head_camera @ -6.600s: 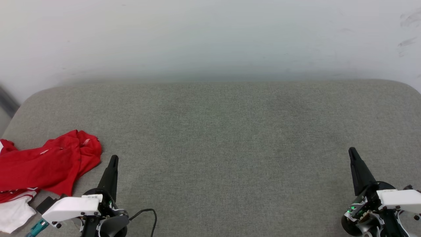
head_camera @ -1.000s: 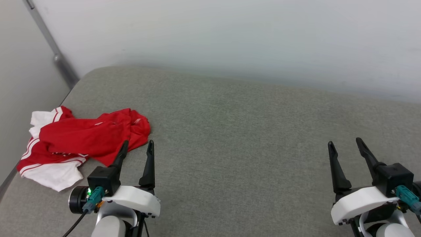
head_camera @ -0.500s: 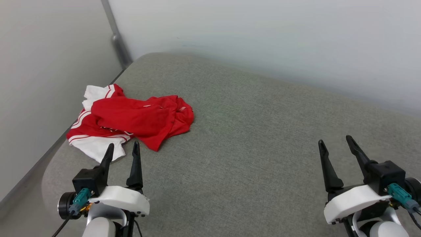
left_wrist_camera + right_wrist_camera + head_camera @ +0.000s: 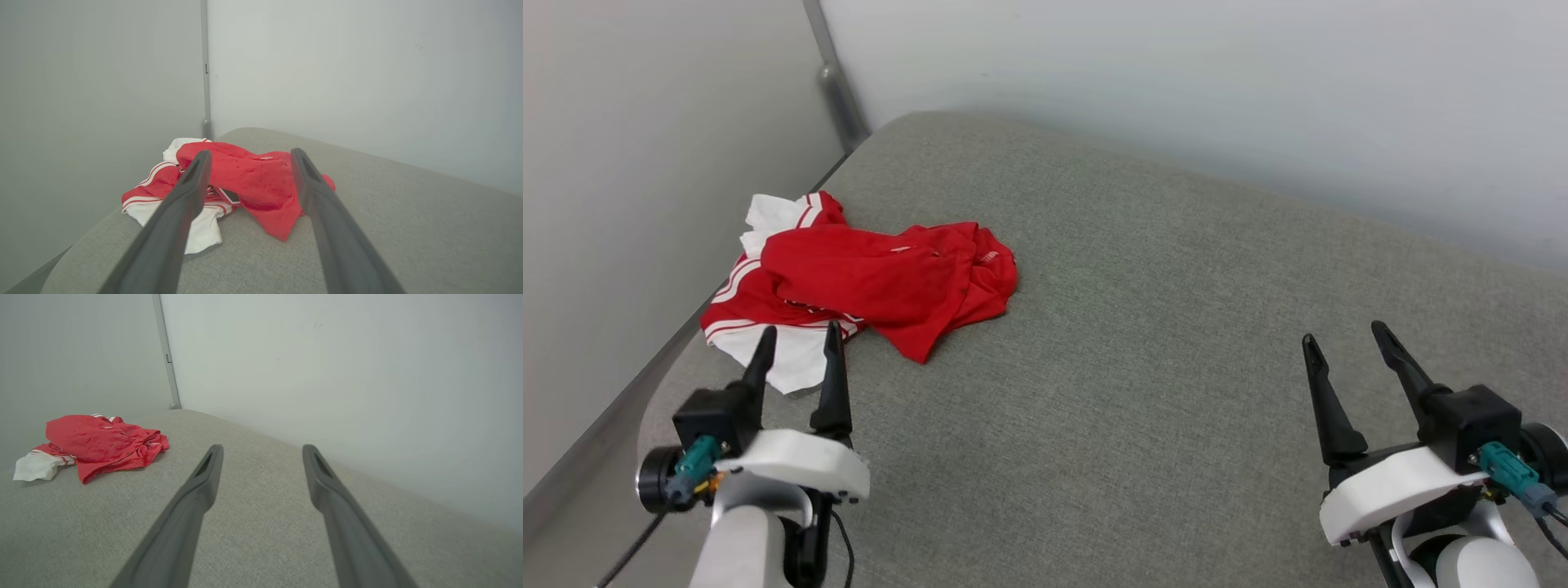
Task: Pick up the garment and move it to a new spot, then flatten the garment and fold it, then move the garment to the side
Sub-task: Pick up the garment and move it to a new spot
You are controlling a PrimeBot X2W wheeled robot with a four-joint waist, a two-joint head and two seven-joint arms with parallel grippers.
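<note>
Bare indoor test space, plain pale walls [image 4: 1176, 82], grey corner strip [image 4: 840, 102], grey fabric-covered padded surface [image 4: 1094, 367]

Both arms low: left gripper [image 4: 800, 328] has its fingers [image 4: 833, 384] spread, pointing forward, nothing between them. The right gripper [image 4: 1343, 332] is likewise parted, gap possibly slightly wider, hard to judge. White wrist housings [image 4: 792, 465] behind each.
</note>
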